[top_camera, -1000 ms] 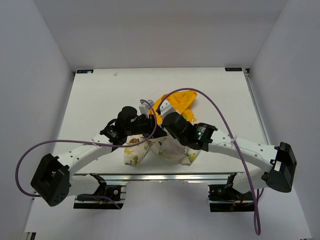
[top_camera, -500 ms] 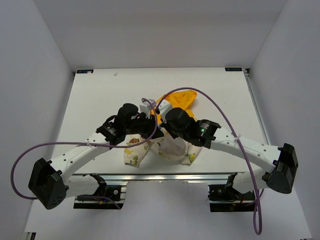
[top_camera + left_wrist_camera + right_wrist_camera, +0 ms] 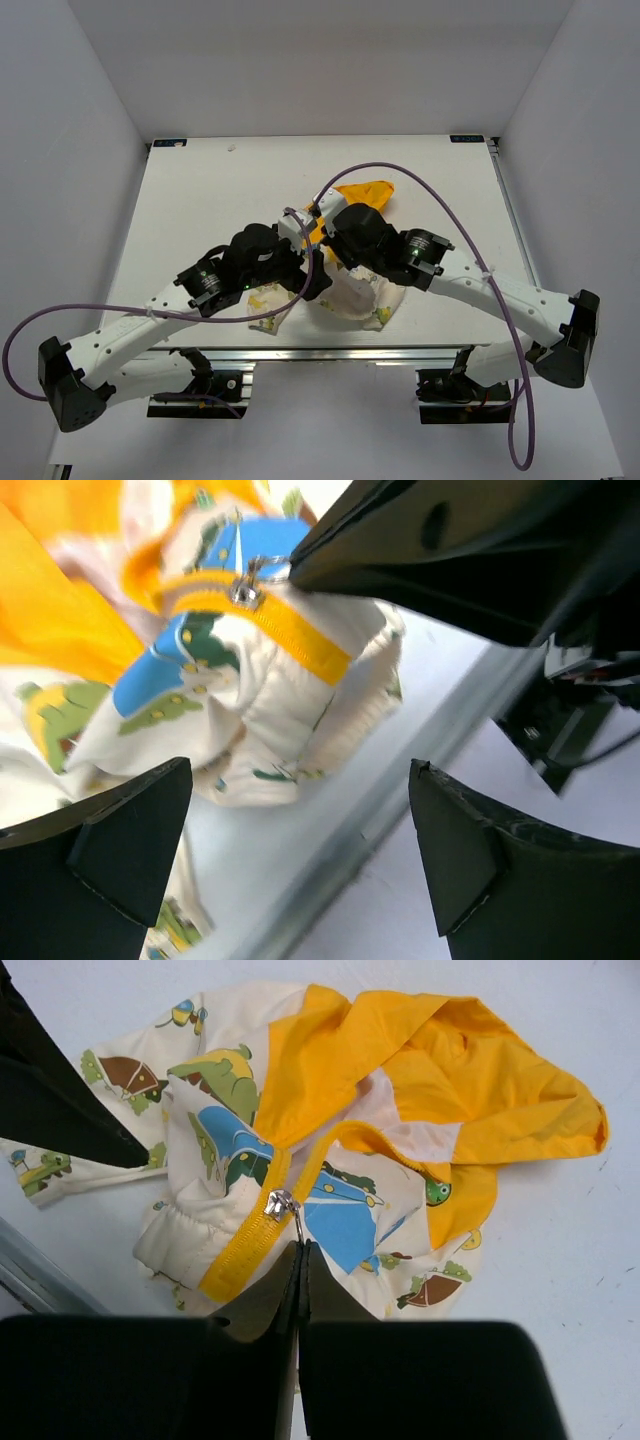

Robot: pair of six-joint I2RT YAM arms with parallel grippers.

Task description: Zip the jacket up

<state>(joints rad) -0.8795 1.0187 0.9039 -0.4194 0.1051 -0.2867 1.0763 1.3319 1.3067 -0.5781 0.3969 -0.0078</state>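
Releasing: the left gripper (image 3: pixel 300 780) has just sprung wide and risen a little with nothing between its fingers, so the hem (image 3: pixel 175 1240) of the jacket (image 3: pixel 350 300) is no longer pinned. Jacket is bunched and partly lifted off the table (image 3: pixel 200 200) at the front middle, right gripper (image 3: pixel 300 1248) pinched shut on the zipper pull (image 3: pixel 283 1203), only a short way above the hem. Collar and hood (image 3: pixel 480 1080) beyond are unzipped, so probably a regrip before more zipping

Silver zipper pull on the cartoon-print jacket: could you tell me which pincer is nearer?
Right. The right pincer is shut on the silver zipper pull; the left pincer hangs open, apart.
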